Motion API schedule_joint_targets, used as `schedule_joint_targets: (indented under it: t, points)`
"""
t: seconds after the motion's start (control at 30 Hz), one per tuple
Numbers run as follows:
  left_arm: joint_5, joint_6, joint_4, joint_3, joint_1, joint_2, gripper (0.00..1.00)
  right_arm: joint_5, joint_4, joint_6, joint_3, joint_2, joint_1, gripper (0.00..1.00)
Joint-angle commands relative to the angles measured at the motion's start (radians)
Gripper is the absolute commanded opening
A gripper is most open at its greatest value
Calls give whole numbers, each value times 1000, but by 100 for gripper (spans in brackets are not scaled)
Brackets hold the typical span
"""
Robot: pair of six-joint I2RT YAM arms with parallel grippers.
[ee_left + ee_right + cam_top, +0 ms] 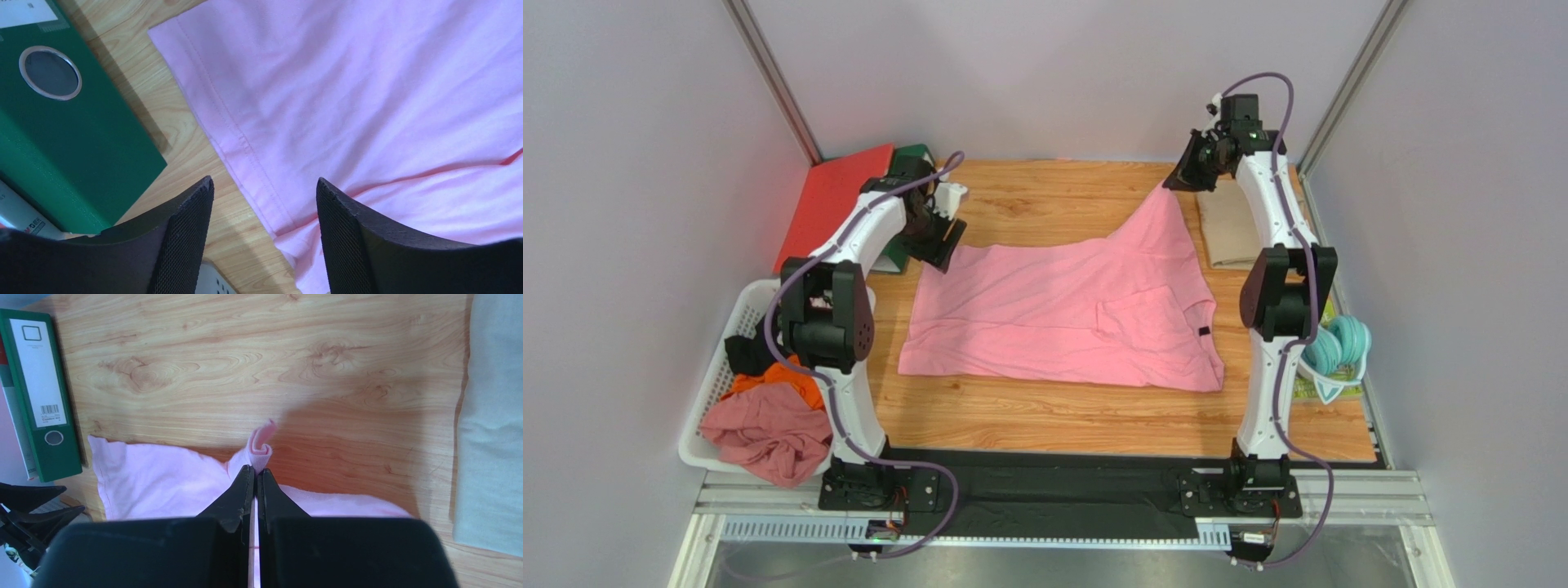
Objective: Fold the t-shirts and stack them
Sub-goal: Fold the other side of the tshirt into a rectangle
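Note:
The pink t-shirt [1063, 312] lies spread on the wooden table, its dark neck label at the right edge. My right gripper [1177, 175] is shut on the shirt's far right corner and holds it lifted, so the cloth rises in a peak; in the right wrist view [258, 471] a pink fold [261, 450] sticks out past the tips. My left gripper [938, 241] is open at the shirt's far left corner; its fingers [184, 233] straddle the hem [245, 165]. A folded khaki-beige t-shirt [1226, 227] lies at the far right, also in the right wrist view [491, 435].
A red folder [830, 202] and a green binder [61, 122] lie at the far left. A white basket [725, 368] holds pink, orange and dark clothes at the near left. A teal object [1339, 349] sits at the right edge. Walls enclose the table.

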Motion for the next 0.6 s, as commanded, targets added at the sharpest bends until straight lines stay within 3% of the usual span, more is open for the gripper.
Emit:
schedule_joint_targets:
  t: [0.0,0.2,0.4,0.57]
  points:
    - [-7,6,18,5,25,47,70,-17,11,9,-55,-2,-2,0]
    - [-1,-7,14,151,27,215,69,-29,15,7,-63,19,-2,0]
    - [-1,-31,-72,422,30,372,68,-34,13,-5,-70,26,4,0]
    - [2,-39,-72,469,36,384,68,-37,16,-9,-86,29,7,0]
